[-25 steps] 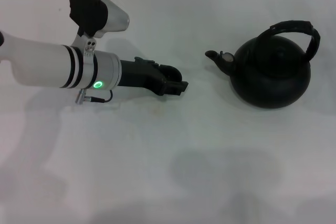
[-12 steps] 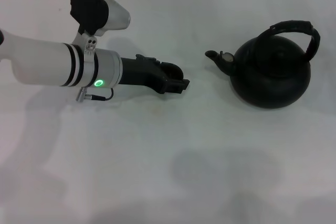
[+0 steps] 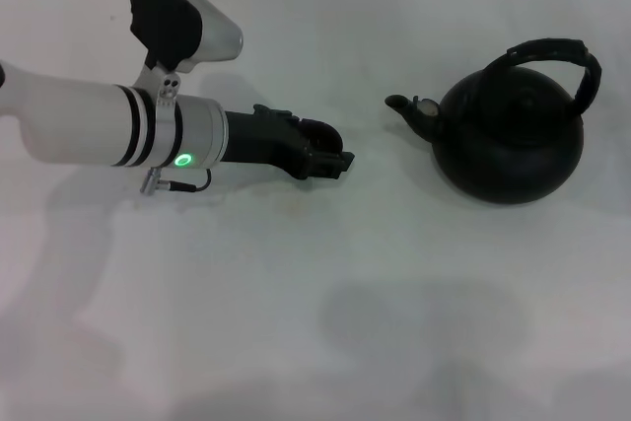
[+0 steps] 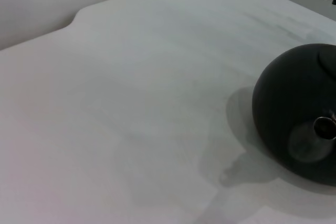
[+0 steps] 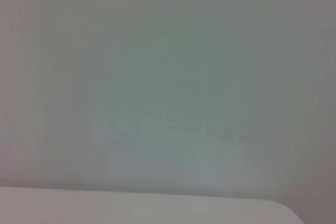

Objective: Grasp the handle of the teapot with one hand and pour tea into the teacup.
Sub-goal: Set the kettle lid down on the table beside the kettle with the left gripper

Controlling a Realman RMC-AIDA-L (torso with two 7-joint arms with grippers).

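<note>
One arm at work: my left gripper (image 3: pixel 338 161) hangs over the table (image 3: pixel 325 293) at about 9 o'clock from the teapot (image 3: pixel 510 140), clear of its spout (image 3: pixel 399 103). Holding the black teacup; I cannot tell how wide the fingers are. Handle (image 3: pixel 557 51) arches over the pot's far side. Teacup in the head view. Risk: driving straight in would knock the spout and shove the pot. Right arm not in sight.
</note>
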